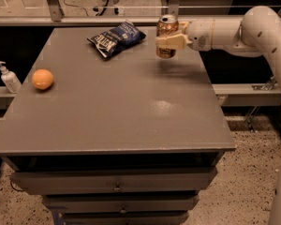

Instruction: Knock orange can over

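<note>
A chip bag (116,38) and an orange fruit (42,78) lie on the table (131,116), a pump bottle (9,78) beside it.

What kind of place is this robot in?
Probably a robot test lab: a grey drawer cabinet, a speckled floor, and the robot's pincer at the orange can near the top's far corner.

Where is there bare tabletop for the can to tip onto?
On the grey table, the middle and near half are bare, right of the round orange fruit. The far edge is crowded: a dark blue crinkled chip bag, then the slim copper-orange can with the gripper at it.
</note>
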Robot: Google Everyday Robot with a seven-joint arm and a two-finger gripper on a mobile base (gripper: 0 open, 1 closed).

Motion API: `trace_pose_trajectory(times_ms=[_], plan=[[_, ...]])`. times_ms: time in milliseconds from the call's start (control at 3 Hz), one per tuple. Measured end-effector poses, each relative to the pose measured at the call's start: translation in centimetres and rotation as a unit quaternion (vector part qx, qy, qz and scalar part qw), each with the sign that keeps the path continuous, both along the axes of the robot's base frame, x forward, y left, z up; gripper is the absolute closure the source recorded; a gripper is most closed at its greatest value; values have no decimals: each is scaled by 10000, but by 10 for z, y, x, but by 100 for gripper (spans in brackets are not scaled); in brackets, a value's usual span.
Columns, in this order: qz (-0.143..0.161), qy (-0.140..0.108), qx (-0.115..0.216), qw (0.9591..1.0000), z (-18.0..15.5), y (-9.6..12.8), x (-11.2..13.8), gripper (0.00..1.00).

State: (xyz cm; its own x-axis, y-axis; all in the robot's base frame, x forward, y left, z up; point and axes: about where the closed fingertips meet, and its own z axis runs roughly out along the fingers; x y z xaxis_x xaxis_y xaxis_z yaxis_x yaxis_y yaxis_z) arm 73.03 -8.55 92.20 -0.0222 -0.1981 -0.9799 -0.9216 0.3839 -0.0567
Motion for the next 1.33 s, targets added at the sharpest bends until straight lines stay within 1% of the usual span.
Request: trace_pose_trajectory(times_ms=[333,667,1000,1333], plan=[[446,-304,-623,9966,25,12,-17,100],[954,-550,-1471,9830,31,26,-38,100],[1349,-817,-2357,9590,30,34,-60,100],[1645,-1162,-3118,9285,25,43,-82,100]])
